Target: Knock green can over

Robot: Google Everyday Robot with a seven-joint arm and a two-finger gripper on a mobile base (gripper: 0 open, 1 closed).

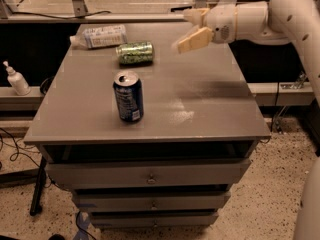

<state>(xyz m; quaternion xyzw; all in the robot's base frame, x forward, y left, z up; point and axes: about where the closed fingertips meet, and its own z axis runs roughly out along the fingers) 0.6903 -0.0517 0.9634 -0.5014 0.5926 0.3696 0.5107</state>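
Observation:
The green can lies on its side on the far part of the grey cabinet top, its silver end toward the left. My gripper hangs in the air to the right of the can, raised above the cabinet top and apart from the can. Its two tan fingers are spread, with nothing between them. A dark blue can stands upright nearer the front, left of centre.
A clear plastic bottle lies on its side at the back left, just behind the green can. The cabinet has drawers below. A white pump bottle stands on a ledge at the left. My white arm comes in from the right.

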